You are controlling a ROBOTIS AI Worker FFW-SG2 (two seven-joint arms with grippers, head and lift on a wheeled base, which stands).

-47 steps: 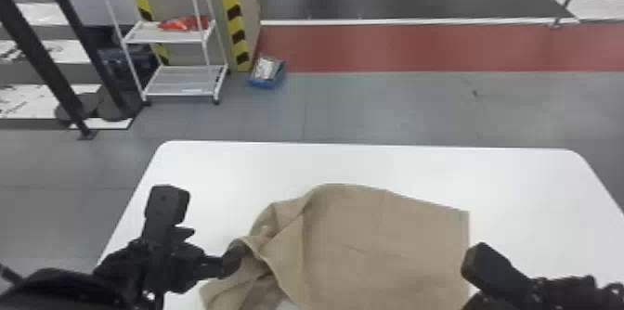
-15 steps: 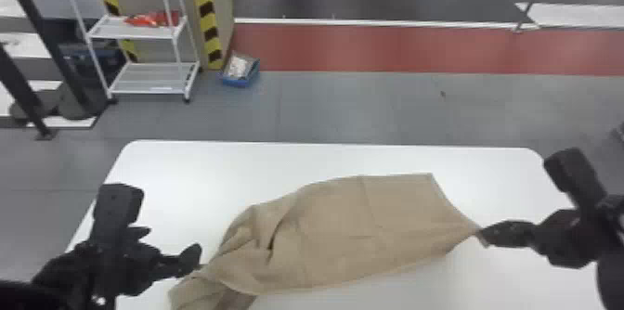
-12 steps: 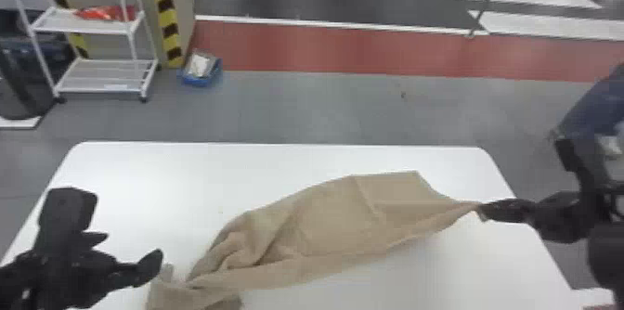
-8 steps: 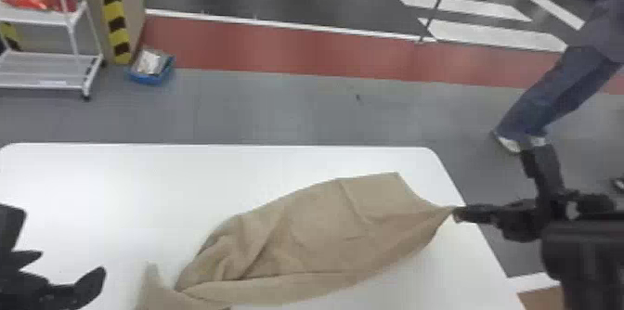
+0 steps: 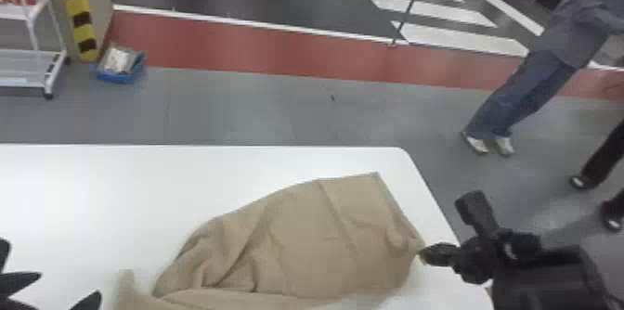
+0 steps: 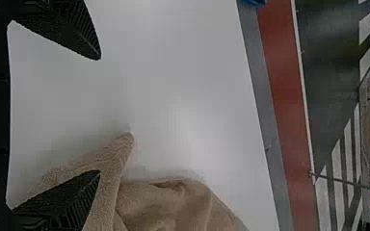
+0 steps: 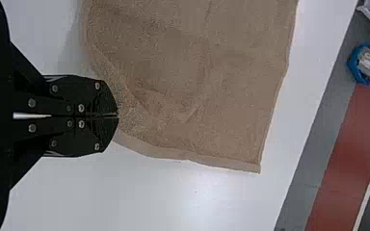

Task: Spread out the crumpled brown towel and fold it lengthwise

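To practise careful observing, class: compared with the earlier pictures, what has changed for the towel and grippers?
The left gripper is still open and not holding the brown towel. The right gripper has gripped its right side, and the towel has shifted toward the white table's right end. Its left part remains rumpled.

The brown towel is lying partly spread and still-creased across the white table, toward the table's right side. Its right part is showing broad, mostly smooth cloth with a narrow hem and a squared far corner, while its left part is bunching into deep folds, a narrow flap jutting out.
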